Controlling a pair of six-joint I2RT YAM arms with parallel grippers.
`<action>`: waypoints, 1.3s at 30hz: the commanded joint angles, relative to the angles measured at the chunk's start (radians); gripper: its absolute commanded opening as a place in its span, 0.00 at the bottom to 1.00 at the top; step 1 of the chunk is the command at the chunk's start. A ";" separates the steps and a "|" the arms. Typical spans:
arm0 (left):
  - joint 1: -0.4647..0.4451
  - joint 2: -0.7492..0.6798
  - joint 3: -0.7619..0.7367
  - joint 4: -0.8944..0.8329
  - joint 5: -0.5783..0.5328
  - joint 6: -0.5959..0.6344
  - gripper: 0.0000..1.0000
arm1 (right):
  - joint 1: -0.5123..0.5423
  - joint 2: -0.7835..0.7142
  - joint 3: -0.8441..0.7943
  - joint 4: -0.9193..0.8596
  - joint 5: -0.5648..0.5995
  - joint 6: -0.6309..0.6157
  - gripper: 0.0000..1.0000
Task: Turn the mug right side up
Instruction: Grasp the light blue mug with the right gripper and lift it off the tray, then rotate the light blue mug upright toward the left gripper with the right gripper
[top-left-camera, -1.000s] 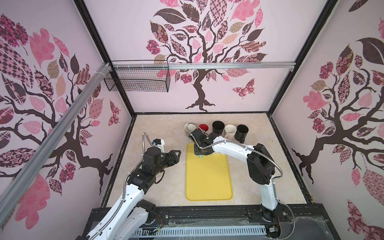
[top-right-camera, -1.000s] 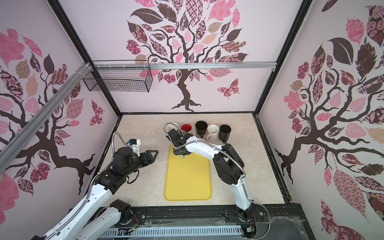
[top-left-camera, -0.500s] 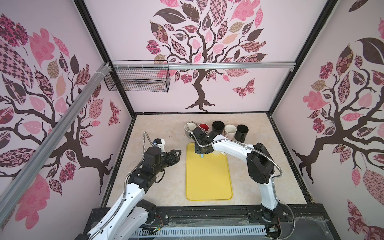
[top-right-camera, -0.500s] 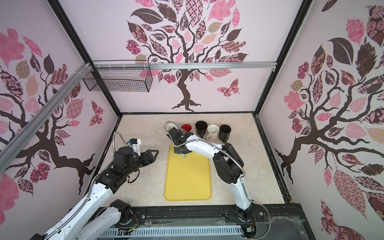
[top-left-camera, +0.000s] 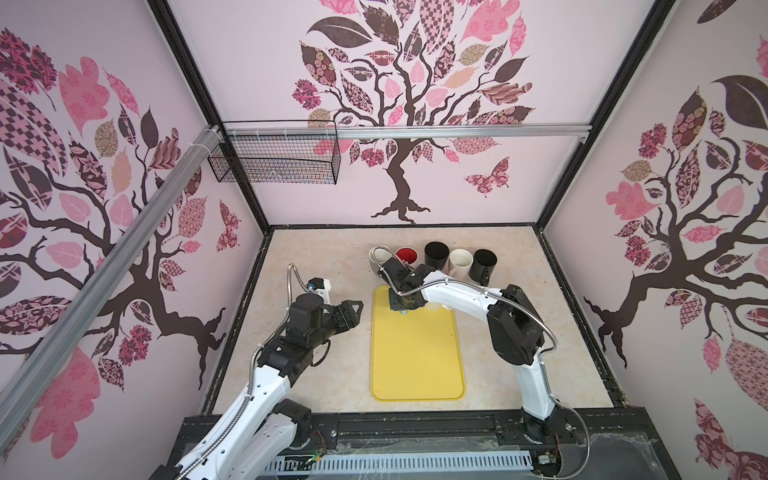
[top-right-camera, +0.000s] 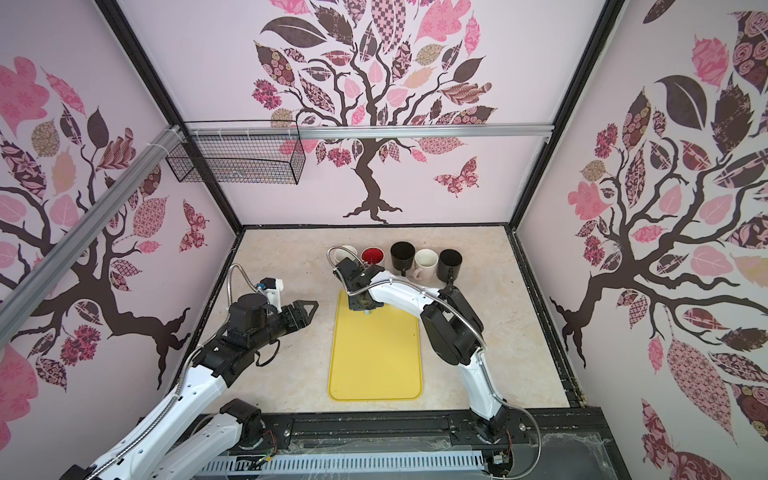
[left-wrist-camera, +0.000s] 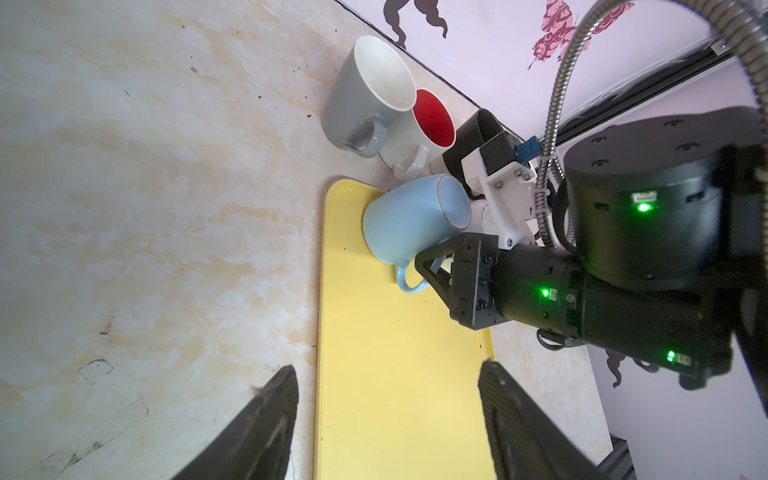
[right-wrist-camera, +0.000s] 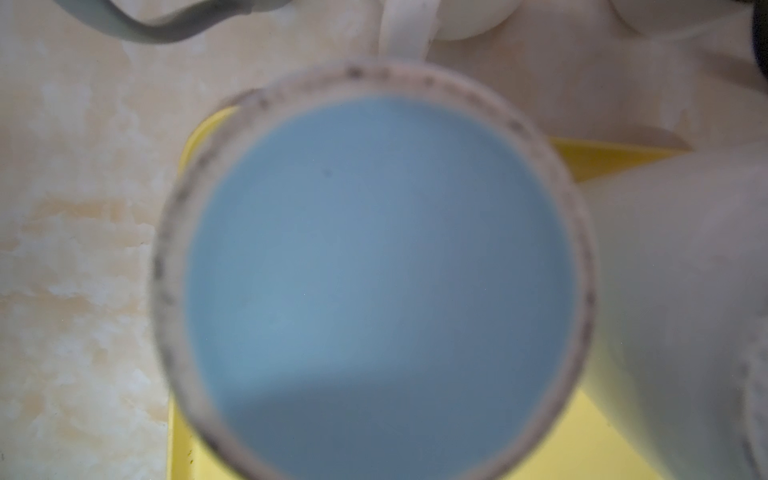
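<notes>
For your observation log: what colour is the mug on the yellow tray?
Light blue; the mug shows best in the left wrist view.

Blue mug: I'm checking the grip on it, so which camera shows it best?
The left wrist view: it shows the blue mug sharply, upside down on the yellow tray, the right gripper shut on its handle. The right wrist view shows only its blurred base. In both top views the gripper hides nearly all of it.

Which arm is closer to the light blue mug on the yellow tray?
Right. The right fingers are shut on the handle of the light blue mug; the left fingers hang open beside the yellow tray.
</notes>
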 joint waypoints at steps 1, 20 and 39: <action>0.006 0.001 -0.027 0.029 0.006 0.015 0.72 | -0.007 0.024 0.004 0.036 0.012 -0.007 0.00; 0.006 -0.104 -0.093 0.103 0.138 -0.046 0.69 | -0.007 -0.487 -0.522 0.525 -0.183 -0.070 0.00; 0.006 -0.190 -0.276 0.532 0.362 -0.310 0.64 | -0.108 -0.755 -0.900 1.364 -0.722 0.337 0.00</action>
